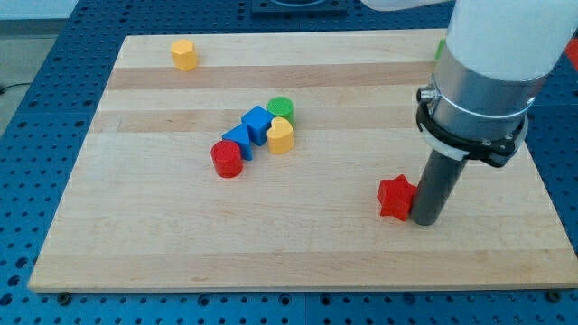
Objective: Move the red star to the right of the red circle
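Observation:
The red star (395, 197) lies on the wooden board right of centre, toward the view's bottom. My tip (423, 220) rests against the star's right side. The red circle (227, 159) stands left of centre, well to the star's left. It touches a cluster of blocks at its upper right.
The cluster holds two blue blocks (249, 131), a yellow heart-like block (280, 135) and a green round block (281, 107). A yellow block (184, 54) sits at the board's top left. The arm's white body hides most of a green block (442, 47) at the top right.

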Robot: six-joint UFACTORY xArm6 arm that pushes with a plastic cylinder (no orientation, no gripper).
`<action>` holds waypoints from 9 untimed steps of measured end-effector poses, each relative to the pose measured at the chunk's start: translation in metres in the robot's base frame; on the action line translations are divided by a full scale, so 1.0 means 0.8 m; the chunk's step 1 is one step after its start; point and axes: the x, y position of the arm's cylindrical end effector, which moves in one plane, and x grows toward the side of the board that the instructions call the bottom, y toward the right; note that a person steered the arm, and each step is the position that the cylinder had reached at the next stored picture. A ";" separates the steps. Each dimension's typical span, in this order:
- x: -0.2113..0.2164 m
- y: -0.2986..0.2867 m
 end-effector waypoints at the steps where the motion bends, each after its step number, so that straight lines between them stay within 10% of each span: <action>1: 0.000 0.001; 6: -0.008 0.100; 9: -0.052 -0.030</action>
